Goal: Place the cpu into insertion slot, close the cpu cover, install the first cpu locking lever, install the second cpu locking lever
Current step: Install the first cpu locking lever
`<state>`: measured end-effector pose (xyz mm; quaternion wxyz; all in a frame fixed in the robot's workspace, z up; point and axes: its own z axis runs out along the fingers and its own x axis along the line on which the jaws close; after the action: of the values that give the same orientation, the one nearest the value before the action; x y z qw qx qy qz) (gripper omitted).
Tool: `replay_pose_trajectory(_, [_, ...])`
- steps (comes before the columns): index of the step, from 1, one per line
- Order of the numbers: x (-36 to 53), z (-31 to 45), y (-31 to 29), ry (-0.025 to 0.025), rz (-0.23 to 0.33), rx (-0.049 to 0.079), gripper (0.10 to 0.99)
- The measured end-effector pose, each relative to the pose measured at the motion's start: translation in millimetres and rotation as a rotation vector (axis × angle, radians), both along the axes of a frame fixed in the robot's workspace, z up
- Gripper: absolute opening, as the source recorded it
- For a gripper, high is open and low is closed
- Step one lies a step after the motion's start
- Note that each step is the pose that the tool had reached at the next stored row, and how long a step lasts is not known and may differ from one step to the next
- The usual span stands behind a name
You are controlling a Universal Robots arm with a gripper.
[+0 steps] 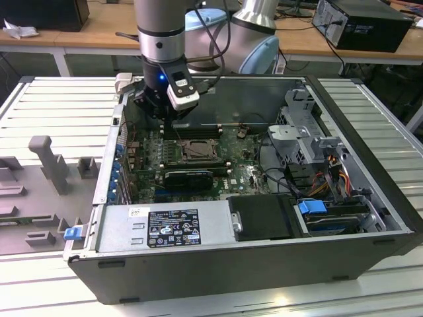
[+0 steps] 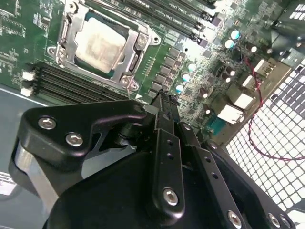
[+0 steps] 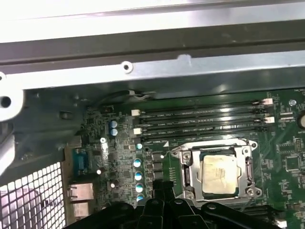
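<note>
The cpu (image 2: 101, 44) (image 3: 219, 174), pale silver with a smudged top, lies flat in the insertion slot (image 1: 196, 150) on the green motherboard. The dull metal cpu cover (image 2: 139, 42) (image 3: 188, 172) lies down around it, framing the chip through its window. I cannot make out how the locking levers stand. My gripper (image 2: 162, 98) (image 3: 162, 187) (image 1: 164, 113) hangs above the board beside the socket, towards the case's rear wall. Its black fingers are shut together with nothing between them.
Long black memory slots (image 3: 205, 119) run beside the socket. A black expansion card (image 1: 188, 177) lies on its near side. The perforated rear wall (image 2: 276, 138), the power supply (image 1: 165, 228) and the drive cage with cables (image 1: 310, 152) hem the board in. Grey fixtures (image 1: 46, 158) stand at the exterior view's left.
</note>
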<state>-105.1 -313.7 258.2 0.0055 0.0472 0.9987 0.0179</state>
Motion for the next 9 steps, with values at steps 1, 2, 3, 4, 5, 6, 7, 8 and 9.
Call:
replay_pose_trajectory(1, [-1.0,-0.6,1.3,0.0,0.0,0.0,0.11])
replay_pose_trajectory(2, [-2.6,-1.8,4.1,0.0,0.001,0.0,0.11])
replay_pose_trajectory(3, [-3.7,-2.6,6.0,0.0,0.001,0.0,0.11])
replay_pose_trajectory(4, [-4.3,-2.9,7.3,-0.0001,0.001,0.0,0.11])
replay_pose_trajectory(5, [-4.8,-3.0,8.6,0.0,0.001,0.0,0.11])
replay_pose_trajectory(6, [-5.5,-3.0,11.1,0.0,0.002,0.001,0.11])
replay_pose_trajectory(7, [-5.6,-3.0,13.3,0.0001,0.003,0.001,0.11])
replay_pose_trajectory(8, [-5.7,-3.0,15.5,0.0,0.003,0.001,0.11])
replay_pose_trajectory(9, [-5.7,-3.0,19.2,0.0,0.003,0.001,0.11])
